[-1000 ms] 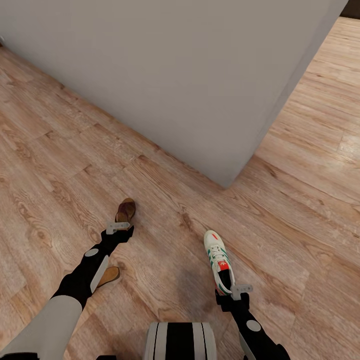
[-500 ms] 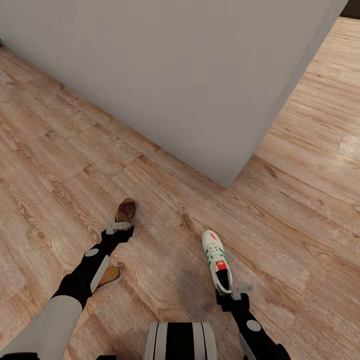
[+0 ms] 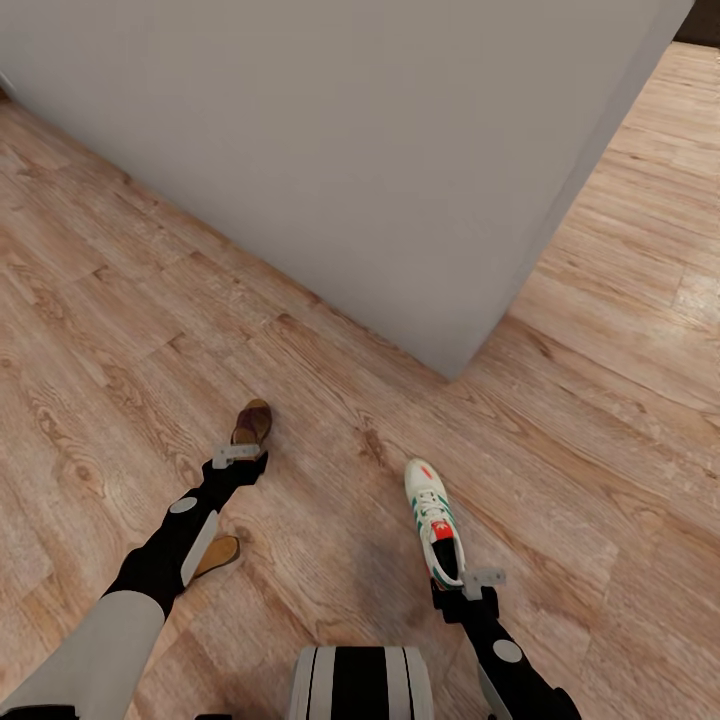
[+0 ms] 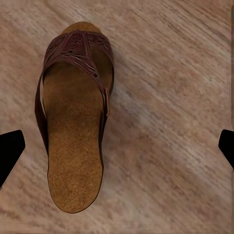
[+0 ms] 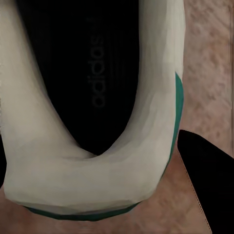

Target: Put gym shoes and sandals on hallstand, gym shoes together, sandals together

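One brown sandal (image 3: 252, 421) lies on the wood-plank corridor floor (image 3: 130, 330), just ahead of my left gripper (image 3: 238, 456). In the left wrist view that sandal (image 4: 75, 131) lies flat below the open left gripper (image 4: 117, 151), nearer to one fingertip (image 4: 9, 153) than to the other. The second sandal (image 3: 220, 552) peeks out from behind my left forearm. A white gym shoe (image 3: 434, 517) with green stripes points away from me, and my right gripper (image 3: 463, 583) is shut on its heel. Up close, the heel (image 5: 83, 180) sits against one finger (image 5: 207, 185). The other gym shoe and the hallstand are out of view.
A grey wall block (image 3: 380, 150) juts out ahead, with its corner (image 3: 455, 372) near the centre of the head view. Open floor runs past it on the right (image 3: 620, 330) and along its left face. My base (image 3: 360, 682) shows at the bottom.
The gym shoe's toe has swung slightly to the left while the right gripper stayed at its heel. The left gripper and both sandals have kept their places.
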